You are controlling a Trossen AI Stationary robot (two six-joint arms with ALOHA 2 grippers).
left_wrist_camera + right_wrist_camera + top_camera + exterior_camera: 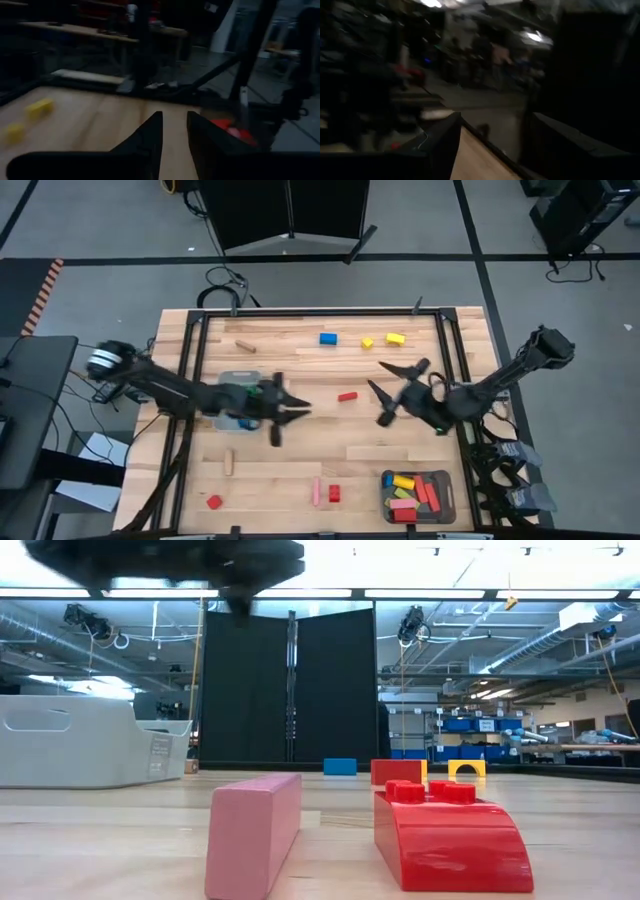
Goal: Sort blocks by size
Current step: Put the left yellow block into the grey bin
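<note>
My left hand (287, 416) hangs over the pale, grained wood table (300, 470), its 2 dark tapered fingers (150, 135) a little apart with nothing between them. My right hand (383, 392) faces it across the middle, its fingers spread wide and empty. Between my 2 hands lies a small red bar (347, 396), nearer my right. Beyond my right hand sit a blue block (328, 338) and 2 yellow blocks (395, 338). A plain wooden bar (245, 346) lies beyond my left hand, with a grey tray (236, 376) under its wrist. In front of my right hand, a second grey tray (445, 498) holds red, yellow, green and pink bars. In front of my left hand lie a smooth pink bar (316, 491), a studded red piece with a rounded end (334, 493), a red cube (214, 502) and another wooden bar (228, 462).
</note>
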